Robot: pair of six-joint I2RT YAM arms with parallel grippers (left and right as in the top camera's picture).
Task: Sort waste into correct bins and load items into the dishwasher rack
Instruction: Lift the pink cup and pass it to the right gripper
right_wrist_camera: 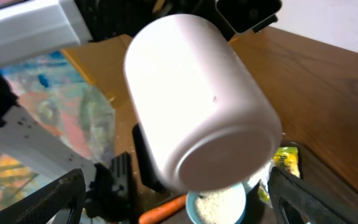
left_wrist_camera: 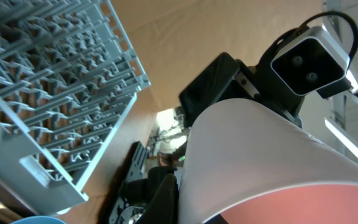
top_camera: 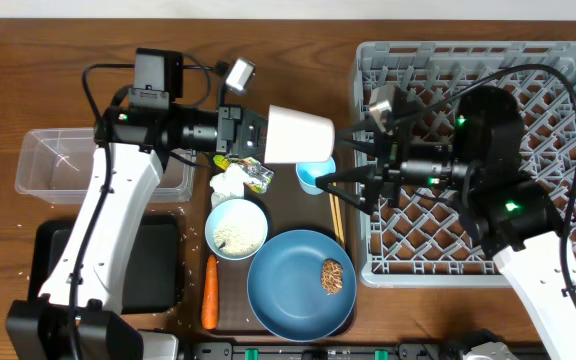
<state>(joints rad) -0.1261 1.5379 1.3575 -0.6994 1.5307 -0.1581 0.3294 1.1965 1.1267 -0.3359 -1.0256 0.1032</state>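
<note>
L gripper [top_camera: 256,135] is clamped shut on the rim end of the white-pink cup [top_camera: 300,135]. The cup is held sideways in mid-air over the far end of the serving tray [top_camera: 280,218], just left of the dishwasher rack [top_camera: 568,60], base toward the R gripper [top_camera: 332,158], whose jaws stand wide apart around that base w/o touching. Main risk, imo: L lets go before R has a firm pinch, or R bites only the rounded base edge. The glossy cup would then slip and drop onto the light-blue cup [top_camera: 311,180] or blue plate [top_camera: 268,290] below.
</note>
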